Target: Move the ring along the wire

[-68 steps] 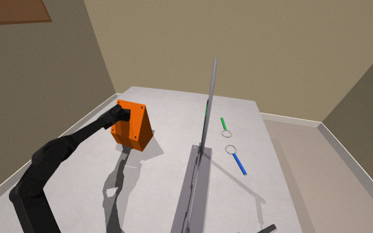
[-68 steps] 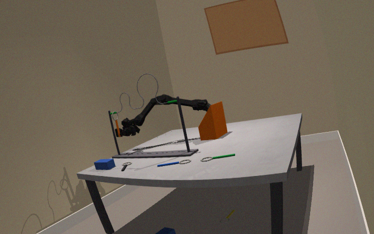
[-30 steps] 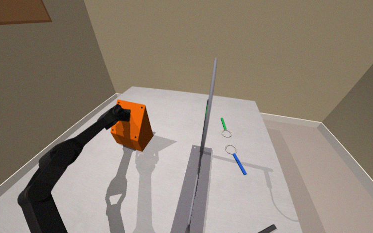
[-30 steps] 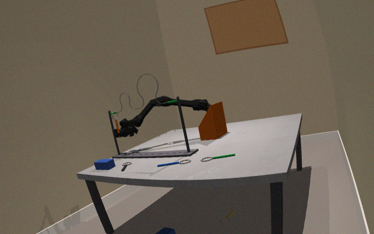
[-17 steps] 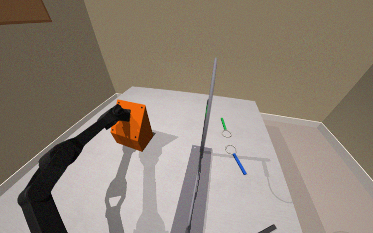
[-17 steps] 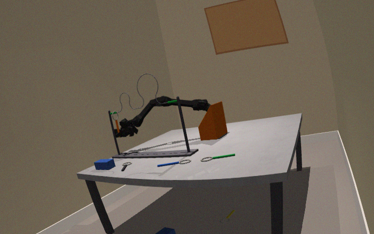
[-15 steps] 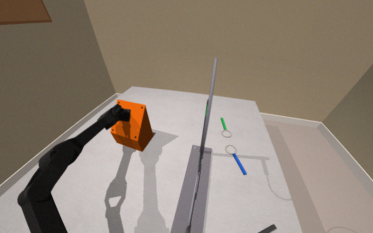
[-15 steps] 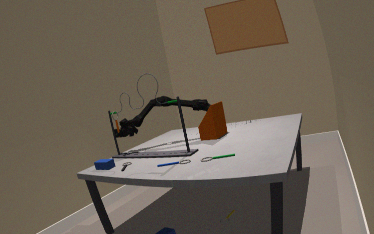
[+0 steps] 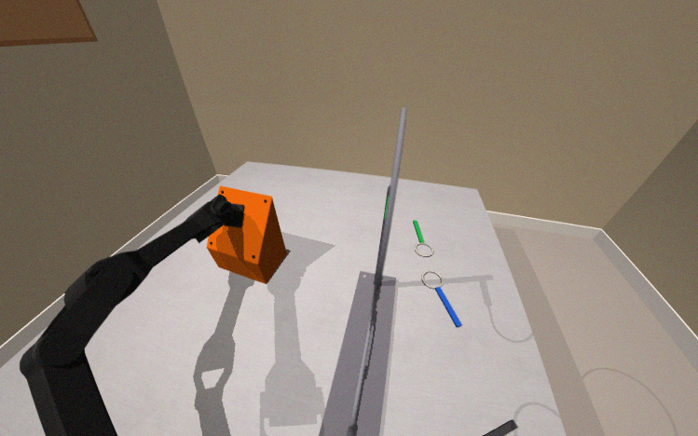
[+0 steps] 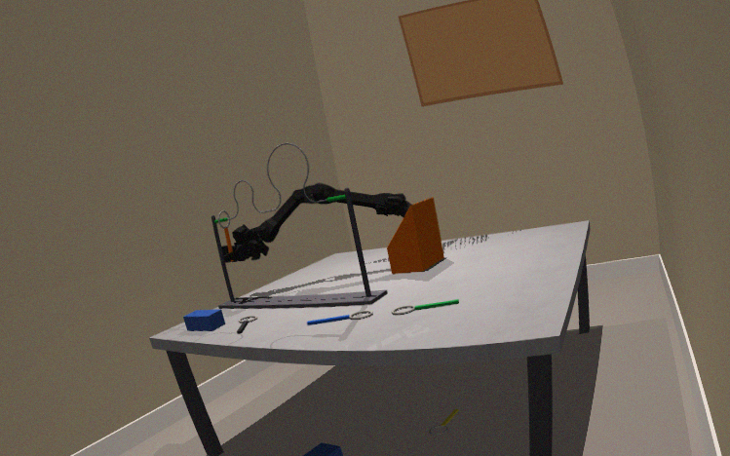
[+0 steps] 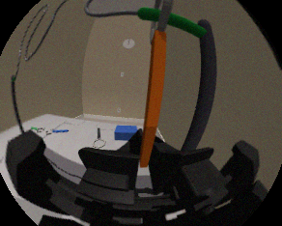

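Note:
The orange handle (image 10: 227, 238) (image 11: 155, 87) hangs almost upright below its grey ring (image 10: 223, 211) (image 11: 164, 15). The ring is around the green part (image 11: 188, 25) beside the near post (image 11: 209, 72) (image 10: 226, 278). My gripper (image 11: 143, 131) (image 10: 230, 251) is shut on the lower part of the handle, below the wire. The thin grey wire (image 10: 288, 143) (image 11: 113, 13) runs in loops to the other green part (image 10: 335, 198) (image 9: 386, 207) at the other post (image 10: 359, 244) (image 9: 396, 162). My gripper is out of view in the top view.
The posts stand on a grey base (image 9: 349, 347) (image 10: 299, 300). An orange block (image 9: 256, 227) (image 10: 418, 244) stands behind, as the mount of my black arm (image 9: 171, 243) (image 10: 366, 198). Blue (image 9: 448, 307) (image 10: 327, 320), green (image 9: 418, 232) (image 10: 437, 304) and black (image 10: 242, 326) handled rings and a blue block (image 10: 204, 321) lie in front.

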Available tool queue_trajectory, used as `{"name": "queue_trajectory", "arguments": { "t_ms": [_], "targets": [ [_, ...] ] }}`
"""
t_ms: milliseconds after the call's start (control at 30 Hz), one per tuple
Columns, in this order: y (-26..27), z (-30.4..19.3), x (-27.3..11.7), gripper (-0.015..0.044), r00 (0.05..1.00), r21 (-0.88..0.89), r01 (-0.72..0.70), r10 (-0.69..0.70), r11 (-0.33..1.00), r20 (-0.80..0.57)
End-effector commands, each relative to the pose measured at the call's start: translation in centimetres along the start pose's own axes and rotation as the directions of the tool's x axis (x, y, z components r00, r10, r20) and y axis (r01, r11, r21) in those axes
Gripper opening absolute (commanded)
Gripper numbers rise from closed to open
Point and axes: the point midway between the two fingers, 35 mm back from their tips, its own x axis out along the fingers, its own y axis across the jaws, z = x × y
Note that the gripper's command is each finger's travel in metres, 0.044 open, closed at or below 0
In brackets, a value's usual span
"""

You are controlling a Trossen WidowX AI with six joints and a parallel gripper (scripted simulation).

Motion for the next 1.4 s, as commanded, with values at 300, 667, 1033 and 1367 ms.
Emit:
{"name": "queue_trajectory", "arguments": {
  "t_ms": [300,667,1033,1367],
  "targets": [
    [0.1,-0.1,0.0,-0.0150,1.000,0.006,0.000,0.000,1.000,-0.003],
    [0.1,-0.1,0.0,-0.0150,1.000,0.006,0.000,0.000,1.000,-0.003],
    [0.4,0.0,-0.8,-0.0150,0.998,0.006,0.001,-0.001,1.000,-0.071],
    [1.5,0.1,-2.3,-0.0150,0.983,0.007,0.000,0.001,1.000,-0.182]
  ]
}}
